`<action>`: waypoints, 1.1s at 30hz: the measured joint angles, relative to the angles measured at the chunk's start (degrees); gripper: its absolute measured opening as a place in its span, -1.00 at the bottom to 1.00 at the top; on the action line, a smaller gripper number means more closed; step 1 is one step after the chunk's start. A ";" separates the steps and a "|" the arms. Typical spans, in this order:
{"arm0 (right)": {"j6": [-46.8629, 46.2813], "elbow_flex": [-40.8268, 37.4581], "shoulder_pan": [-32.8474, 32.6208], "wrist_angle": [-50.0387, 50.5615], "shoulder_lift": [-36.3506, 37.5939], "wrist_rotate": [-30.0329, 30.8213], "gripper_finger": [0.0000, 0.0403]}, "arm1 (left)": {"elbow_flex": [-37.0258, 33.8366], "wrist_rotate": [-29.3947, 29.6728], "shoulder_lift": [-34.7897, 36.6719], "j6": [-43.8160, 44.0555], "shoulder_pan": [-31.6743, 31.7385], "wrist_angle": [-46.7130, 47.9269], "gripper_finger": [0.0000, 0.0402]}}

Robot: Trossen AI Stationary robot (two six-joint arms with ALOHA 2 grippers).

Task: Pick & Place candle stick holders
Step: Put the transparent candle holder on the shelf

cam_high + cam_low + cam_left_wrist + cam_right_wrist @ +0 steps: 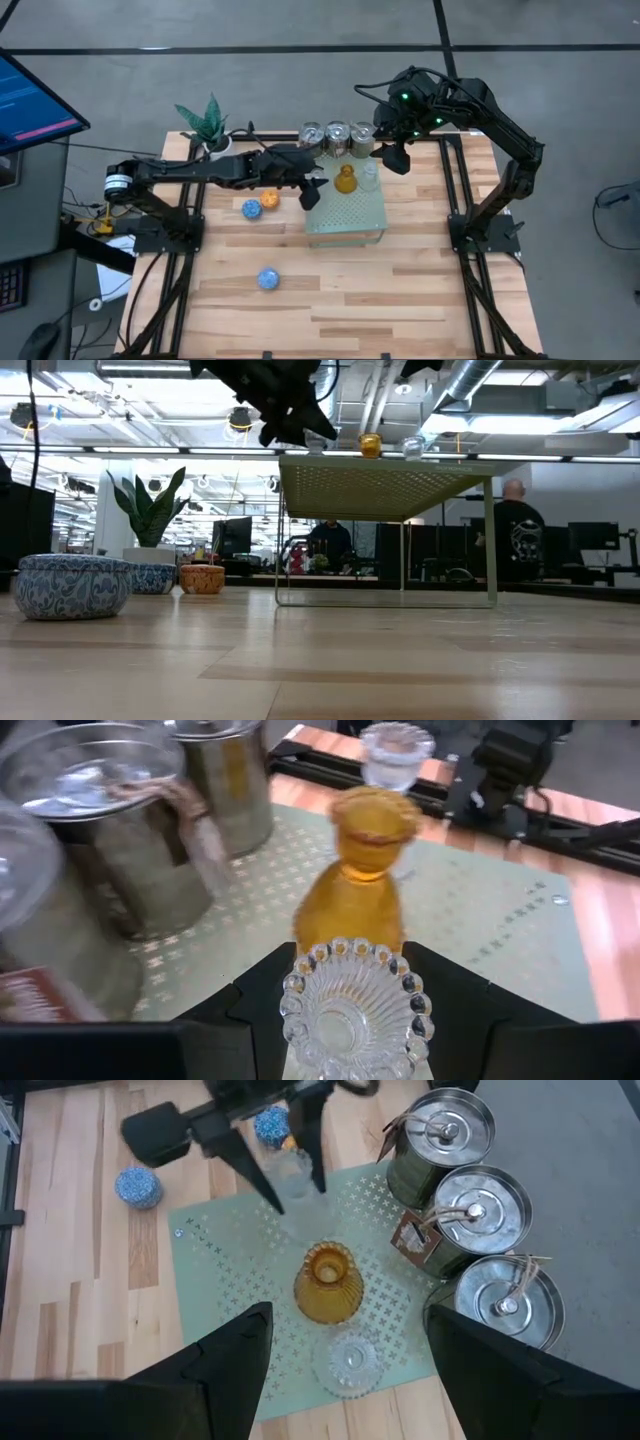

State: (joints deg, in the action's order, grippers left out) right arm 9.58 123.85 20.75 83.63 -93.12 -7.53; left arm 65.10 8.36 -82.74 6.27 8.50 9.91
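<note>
Overhead, the left gripper [312,190] reaches over the near-left edge of the pale-green perforated block [345,215], apparently to set a holder beside the amber glass holder [345,180] standing there. Its load cannot be made out from this height. The right gripper [392,155] hangs above the block's far-right corner, fingers spread and empty, seemingly waiting. Three silver lidded tins line the block's far edge; two blue holders [251,209] and an orange one [270,200] sit on the table [400,290].

At table level, the block reads as a raised stand. The arms above are cut off by the frame.

From the left wrist, the fingers pinch a clear glass holder [355,1015], upright, just short of the amber one; a second clear holder [397,750] stands beyond.

From the right wrist, the fingers [215,1365] are parted over the amber and clear holders, gripping nothing. The held glass is hard to discern against the block.
</note>
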 joint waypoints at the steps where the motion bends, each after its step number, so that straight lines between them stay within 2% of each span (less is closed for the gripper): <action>1: 0.00 0.00 0.00 0.01 0.00 0.00 0.27 | 0.00 0.11 0.07 -0.01 0.26 0.12 -0.14; 25: 0.86 0.00 -0.04 0.10 0.00 -0.09 0.27 | -0.07 -1.02 0.07 0.36 0.58 -1.58 -0.05; 33: 0.42 0.00 -0.09 0.33 0.00 -0.11 0.27 | -0.12 -0.85 0.69 -2.33 0.91 -2.19 -0.01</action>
State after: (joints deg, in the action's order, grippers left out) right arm 10.00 123.85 20.67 83.96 -93.12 -7.64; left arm 64.98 7.51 -82.05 3.95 9.42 7.72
